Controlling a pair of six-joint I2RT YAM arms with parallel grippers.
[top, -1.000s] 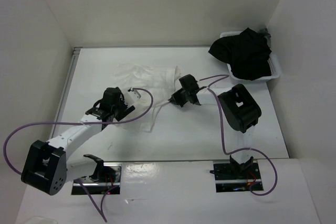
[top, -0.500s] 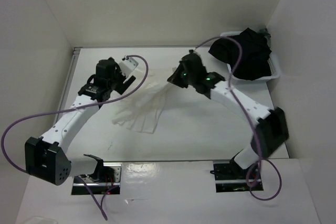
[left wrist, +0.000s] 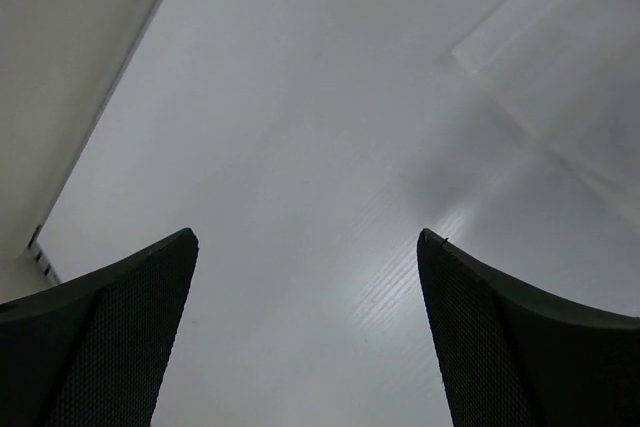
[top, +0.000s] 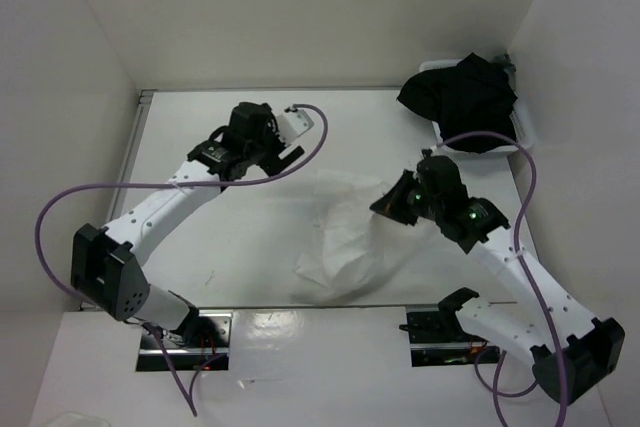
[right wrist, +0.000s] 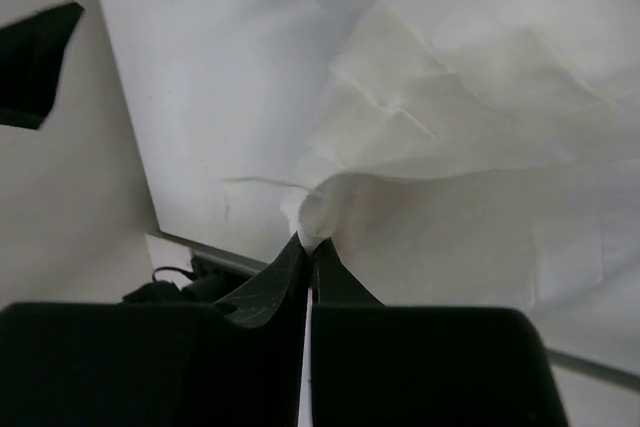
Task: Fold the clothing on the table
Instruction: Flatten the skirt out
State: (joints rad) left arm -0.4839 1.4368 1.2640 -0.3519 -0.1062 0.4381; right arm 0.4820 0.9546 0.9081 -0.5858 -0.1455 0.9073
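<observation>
The right gripper (right wrist: pixel 308 242) has dragged the clothing (top: pixel 350 237) toward 5 o'clock on the table (top: pixel 250 237), jaws clenched on a bunched fold; the left gripper (left wrist: pixel 307 234), at 11 o'clock, gapes empty. Its pleats barely show. White walls (top: pixel 300 7) close in; a black garment (top: pixel 465 97) sits at 1 o'clock.

Left arm (top: pixel 165 209), right arm (top: pixel 520 272): white links, black boxy joints. Purple cable (top: pixel 41 232) looped along each. Green lights (top: pixel 466 211) glowing on right wrist. Left end effector (left wrist: pixel 308 242) fingers (left wrist: pixel 110 347) black, fine dotted texture. Right end effector (right wrist: pixel 308 247) smooth black. Metal mounting plates (top: pixel 222 325) underneath.
</observation>
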